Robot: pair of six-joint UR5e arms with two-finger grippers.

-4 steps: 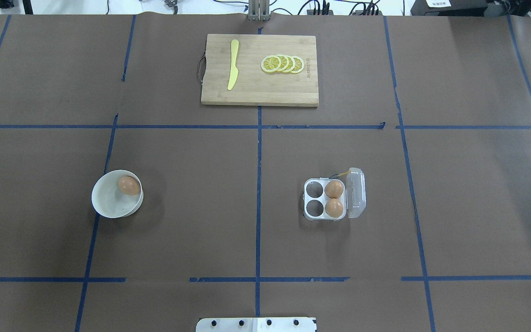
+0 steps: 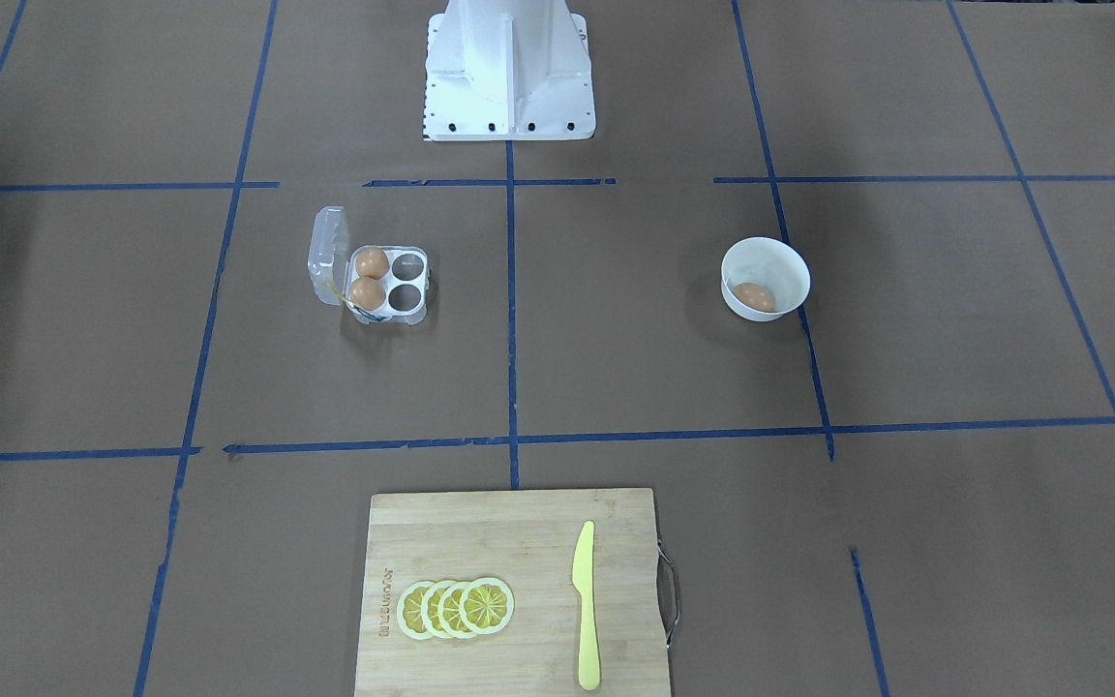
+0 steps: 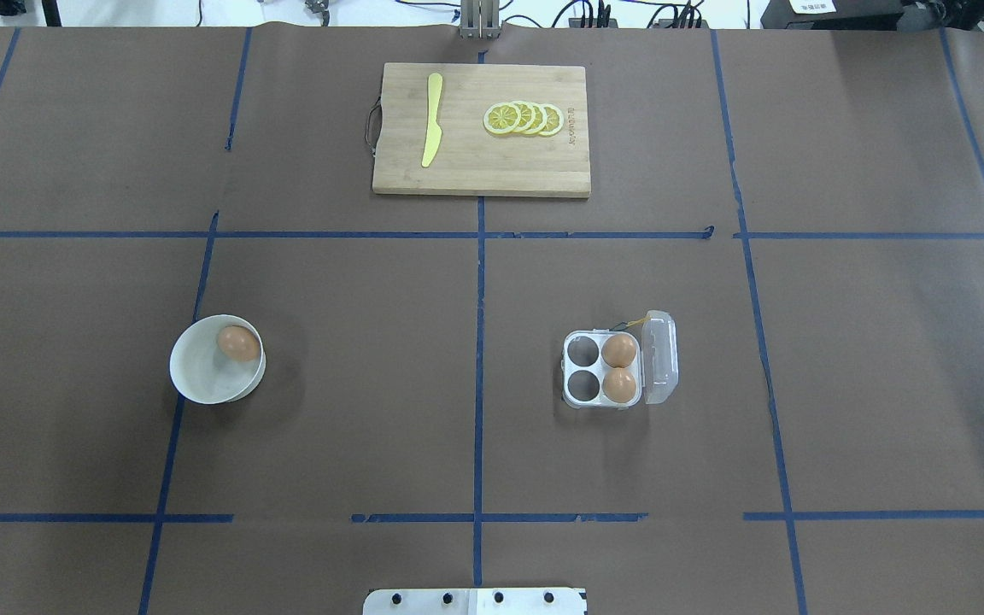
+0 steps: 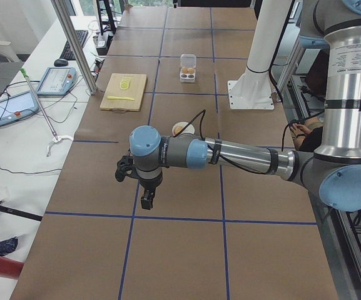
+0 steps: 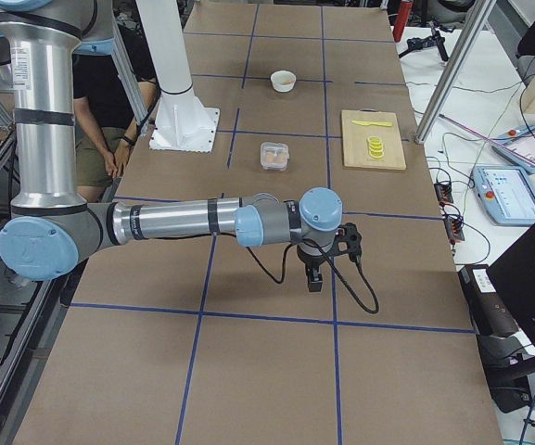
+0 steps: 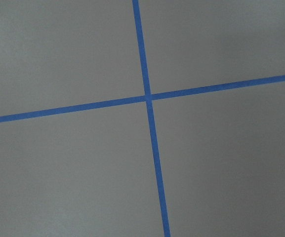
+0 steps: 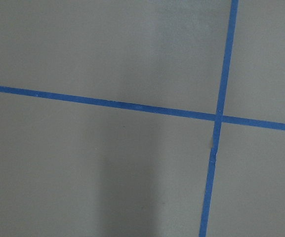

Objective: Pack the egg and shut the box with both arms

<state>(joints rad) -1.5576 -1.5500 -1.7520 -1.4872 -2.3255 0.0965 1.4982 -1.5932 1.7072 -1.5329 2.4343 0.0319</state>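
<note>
One egg (image 3: 238,343) lies in a white bowl (image 3: 198,377) on the table's left half. The clear box (image 3: 582,369) stands open right of centre, its lid (image 3: 661,357) folded out to the right. Two eggs (image 3: 619,350) fill its right cells; the two left cells hold nothing. In the front-facing view the box (image 2: 406,283) is at left and the bowl (image 2: 770,259) at right. My left gripper (image 4: 147,201) shows only in the exterior left view, my right gripper (image 5: 314,281) in the exterior right view and at the top edge of the left one. Both hang over bare table far from the box. I cannot tell whether they are open or shut.
A wooden cutting board (image 3: 479,175) lies at the far centre with a yellow knife (image 3: 432,120) and lemon slices (image 3: 524,118) on it. The white pedestal base (image 2: 509,87) stands at the near edge. Both wrist views show only brown paper with blue tape lines.
</note>
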